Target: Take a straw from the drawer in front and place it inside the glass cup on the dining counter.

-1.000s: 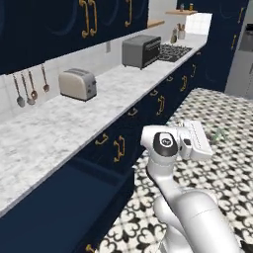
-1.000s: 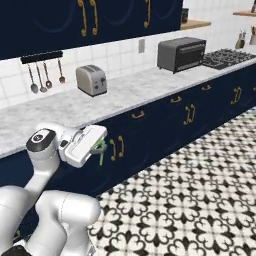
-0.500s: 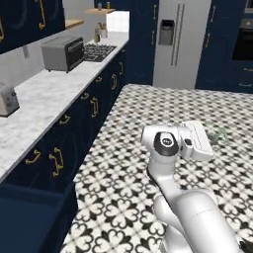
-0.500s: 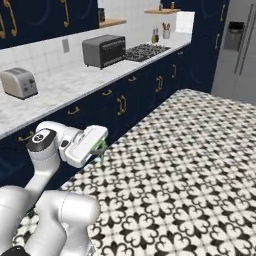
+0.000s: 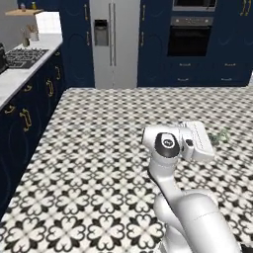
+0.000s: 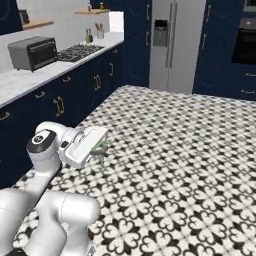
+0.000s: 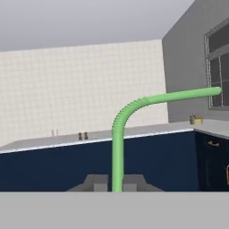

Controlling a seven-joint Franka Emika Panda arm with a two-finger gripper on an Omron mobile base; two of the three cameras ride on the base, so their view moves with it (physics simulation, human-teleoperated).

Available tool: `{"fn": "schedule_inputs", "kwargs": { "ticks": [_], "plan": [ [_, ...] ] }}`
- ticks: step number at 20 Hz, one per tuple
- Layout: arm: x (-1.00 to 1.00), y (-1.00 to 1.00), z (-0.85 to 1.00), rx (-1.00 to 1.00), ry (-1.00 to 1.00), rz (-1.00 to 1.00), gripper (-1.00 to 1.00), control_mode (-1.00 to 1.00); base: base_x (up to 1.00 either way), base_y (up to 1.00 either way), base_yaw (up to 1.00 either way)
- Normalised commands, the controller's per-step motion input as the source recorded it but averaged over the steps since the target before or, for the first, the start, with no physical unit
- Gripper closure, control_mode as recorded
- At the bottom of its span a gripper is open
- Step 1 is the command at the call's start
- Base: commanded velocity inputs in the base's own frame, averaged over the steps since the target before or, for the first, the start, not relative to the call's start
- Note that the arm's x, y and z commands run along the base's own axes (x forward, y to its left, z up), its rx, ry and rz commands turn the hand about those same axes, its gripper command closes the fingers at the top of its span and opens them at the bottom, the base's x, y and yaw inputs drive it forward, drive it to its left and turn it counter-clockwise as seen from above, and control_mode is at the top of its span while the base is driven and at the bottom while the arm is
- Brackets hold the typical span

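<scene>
Hand view: the green straw (image 7: 117, 147) rises between the two dark finger tips (image 7: 99, 182) at the bottom of the picture, which are clamped on its lower end. The straw stands straight up from the gripper (image 7: 117, 184), then turns at a ribbed bend and runs off toward the right edge of the view. Behind it lie a navy counter front (image 7: 58, 165) with a pale top and a white tiled wall (image 7: 67, 89).

In the left base view the white arm (image 5: 170, 163) holds the hand out to the right over the black-and-white patterned floor (image 5: 99, 148), well clear of the cabinets; a faint green trace of the straw shows just past the hand. A steel fridge (image 5: 114, 42) and a wall oven (image 5: 190, 34) stand at the far wall, with a stovetop (image 5: 20, 55) on the counter at the left.

In the right base view a toaster oven (image 6: 31, 52) sits on that marble counter (image 6: 20, 80).
</scene>
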Motion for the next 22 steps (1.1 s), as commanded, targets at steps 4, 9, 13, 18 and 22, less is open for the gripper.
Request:
{"fn": "schedule_inputs", "kwargs": {
  "ticks": [4, 9, 13, 18, 22],
  "plan": [
    [0.0, 0.0, 0.0, 0.0, 0.0, 0.0, 1.0, 1.0, 0.5, -0.92, -0.43],
    [0.0, 0.0, 0.0, 0.0, 0.0, 0.0, 1.0, 1.0, 0.65, -0.69, -0.42],
    [0.0, 0.0, 0.0, 0.0, 0.0, 0.0, 1.0, 1.0, 0.99, -0.06, -0.44],
    [0.0, 0.0, 0.0, 0.0, 0.0, 0.0, 1.0, 1.0, 1.0, 0.0, -0.44],
    [0.0, 0.0, 0.0, 0.0, 0.0, 0.0, 1.0, 1.0, 1.0, -0.07, -0.45]
  ]
}}
